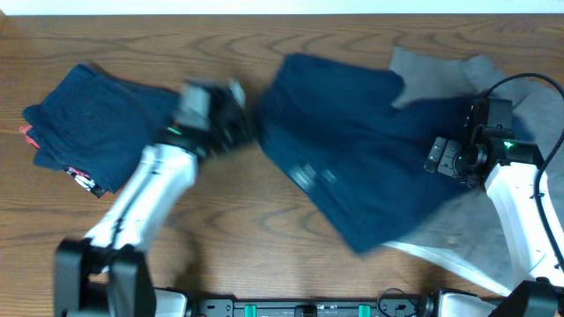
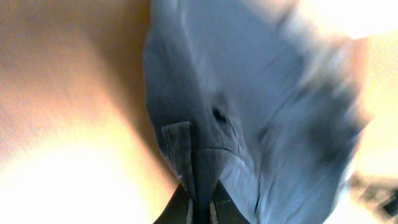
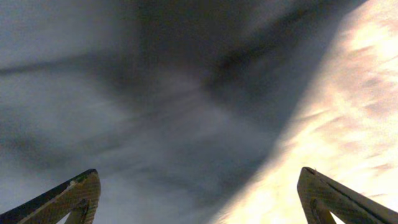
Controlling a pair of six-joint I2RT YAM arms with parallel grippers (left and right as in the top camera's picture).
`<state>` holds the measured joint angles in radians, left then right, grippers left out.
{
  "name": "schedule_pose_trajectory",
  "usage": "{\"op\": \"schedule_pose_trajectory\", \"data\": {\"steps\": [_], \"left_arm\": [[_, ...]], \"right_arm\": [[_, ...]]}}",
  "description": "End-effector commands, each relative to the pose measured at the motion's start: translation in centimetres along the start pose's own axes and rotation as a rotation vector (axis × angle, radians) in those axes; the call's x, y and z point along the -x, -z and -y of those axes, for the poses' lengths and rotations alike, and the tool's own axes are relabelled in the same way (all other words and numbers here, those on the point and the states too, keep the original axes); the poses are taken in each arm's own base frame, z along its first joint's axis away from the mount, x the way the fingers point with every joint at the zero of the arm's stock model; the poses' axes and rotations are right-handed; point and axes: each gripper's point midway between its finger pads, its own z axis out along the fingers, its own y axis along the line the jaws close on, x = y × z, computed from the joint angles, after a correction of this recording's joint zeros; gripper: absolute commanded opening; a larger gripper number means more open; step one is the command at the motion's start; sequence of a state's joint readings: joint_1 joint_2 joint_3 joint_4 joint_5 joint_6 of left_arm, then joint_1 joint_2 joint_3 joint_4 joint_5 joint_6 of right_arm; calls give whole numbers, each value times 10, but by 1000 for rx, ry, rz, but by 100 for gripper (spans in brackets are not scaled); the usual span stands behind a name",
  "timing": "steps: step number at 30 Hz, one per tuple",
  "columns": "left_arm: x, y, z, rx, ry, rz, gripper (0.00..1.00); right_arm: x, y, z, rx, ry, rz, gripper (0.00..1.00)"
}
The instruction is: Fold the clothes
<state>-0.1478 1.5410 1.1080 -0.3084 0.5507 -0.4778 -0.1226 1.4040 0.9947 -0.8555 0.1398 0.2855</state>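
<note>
Garment (image 1: 352, 167) edge pinched by left claw (image 2: 200, 205), arm stretched inward; right claw (image 3: 198, 180) gapes wide.

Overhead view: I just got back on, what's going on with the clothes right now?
The left fingers are shut on an edge of the navy garment, which lies spread across the middle of the table. The right fingers are open above its right side, where it overlaps a gray garment. A folded navy pile sits at the left. This piece is not folded yet.
</note>
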Motion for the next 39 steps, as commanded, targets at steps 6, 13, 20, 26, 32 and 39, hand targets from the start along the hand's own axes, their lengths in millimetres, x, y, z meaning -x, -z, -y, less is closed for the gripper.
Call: {"op": "schedule_pose_trajectory", "data": {"steps": [6,13,20,26,32,39], "left_arm": [[89,82,-42,97,38,233,74],[-29,58,-78,248,270,-194,98],[-133,26,-90,338,361,-483,98],[-198,0,-101,389,445,-546,98],[-210,-21,-102,344,397,-502,33],[-207,14,-124,435,424,-539,6]], "right_arm": [[4,4,5,-12,-20,16,99],[3,5,-12,83,20,4,99],[-4,11,-48,279,170,-13,98],[-3,11,-49,280,174,-8,99],[-3,11,-49,279,174,-10,99],[-19,8,-50,289,178,-78,98]]}}
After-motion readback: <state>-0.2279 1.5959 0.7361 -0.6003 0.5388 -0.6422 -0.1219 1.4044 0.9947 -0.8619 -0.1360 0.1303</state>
